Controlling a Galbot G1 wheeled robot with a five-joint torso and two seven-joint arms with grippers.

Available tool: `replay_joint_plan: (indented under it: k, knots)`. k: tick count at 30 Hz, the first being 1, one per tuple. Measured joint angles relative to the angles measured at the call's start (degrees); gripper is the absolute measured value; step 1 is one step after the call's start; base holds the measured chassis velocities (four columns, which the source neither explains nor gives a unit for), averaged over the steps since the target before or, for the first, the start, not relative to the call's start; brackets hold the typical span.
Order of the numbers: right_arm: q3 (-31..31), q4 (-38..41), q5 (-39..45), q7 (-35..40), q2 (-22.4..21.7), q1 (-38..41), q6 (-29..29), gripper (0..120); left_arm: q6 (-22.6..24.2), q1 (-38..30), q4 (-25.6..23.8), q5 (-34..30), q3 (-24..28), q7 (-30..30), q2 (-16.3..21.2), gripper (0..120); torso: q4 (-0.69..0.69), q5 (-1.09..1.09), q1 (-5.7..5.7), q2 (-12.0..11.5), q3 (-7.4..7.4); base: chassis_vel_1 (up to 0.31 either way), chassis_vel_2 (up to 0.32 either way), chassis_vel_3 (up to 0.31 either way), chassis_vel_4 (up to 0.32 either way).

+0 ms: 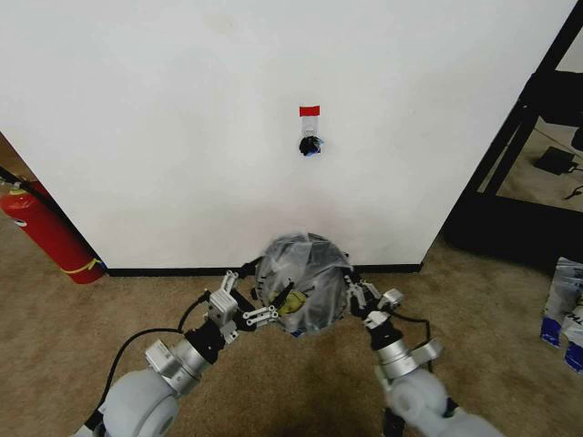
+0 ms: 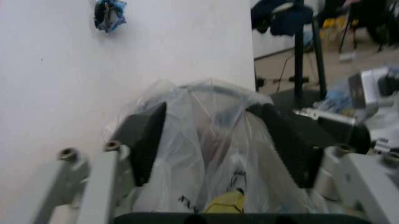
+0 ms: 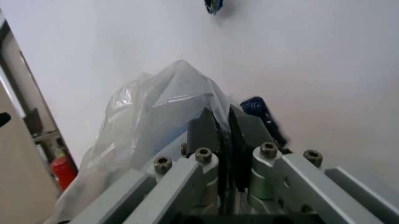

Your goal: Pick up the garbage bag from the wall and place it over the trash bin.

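Note:
The garbage bag (image 1: 310, 259), thin translucent plastic with a yellow patch low on its front, is draped over the round dark trash bin (image 1: 321, 244) at the foot of the white wall (image 1: 182, 109). My left gripper (image 1: 258, 308) sits at the bag's left side, open, its two fingers spread wide with bag film (image 2: 212, 140) between them. On the bag's right side my right gripper (image 1: 350, 293) is shut, pinching a fold of the bag (image 3: 168, 98) between its fingers (image 3: 203, 130). A small black-and-blue bundle hangs below the red tape strip above.
A red fire extinguisher (image 1: 46, 232) leans at the wall's left end. A black shelf frame (image 1: 510, 146) stands to the right, with white-and-blue packages (image 1: 565, 309) on the carpet in front of it. Brown carpet (image 1: 73, 337) lies open around the bin.

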Motion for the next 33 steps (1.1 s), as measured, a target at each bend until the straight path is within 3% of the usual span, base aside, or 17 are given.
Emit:
replay_joint_plan:
  k: [5, 12, 17, 23, 33]
  knots:
    - [-0.46, -0.60, -4.59, 1.60, 1.40, -0.55, 0.94, 1, 1.07, 0.68, -0.61, 7.84, 0.49, -2.26, -1.77, 43, -0.01, 0.00, 0.00, 0.00, 0.00, 0.000, 0.000, 0.000, 0.000]
    - [-0.70, -3.18, -13.83, 0.82, 3.43, 0.31, 3.35, 1, 6.84, 1.02, 0.66, 18.67, 3.10, -7.19, -2.55, 19, 0.00, 0.00, 0.00, 0.00, 0.00, 0.000, 0.000, 0.000, 0.000]
    - [-0.40, -5.76, -21.55, -1.20, 4.66, 1.43, 5.93, 1, 10.82, 0.89, 1.94, 20.84, 6.28, -10.19, -2.27, 1, 0.00, 0.00, 0.00, 0.00, 0.00, 0.000, 0.000, 0.000, 0.000]
    - [-0.37, -5.93, -24.21, -3.70, 5.33, 0.97, 7.17, 1, 15.20, -1.58, 5.66, 21.05, 7.97, -14.01, -2.63, 0, 0.00, 0.00, 0.00, 0.00, 0.00, 0.000, 0.000, 0.000, 0.000]
    - [-0.61, -5.91, -23.97, -10.10, 5.12, -0.23, 8.66, 1, 20.41, -3.20, 7.23, 20.26, 9.01, -16.51, -2.84, 0, -0.01, 0.00, 0.00, 0.00, 0.00, 0.000, 0.000, 0.000, 0.000]
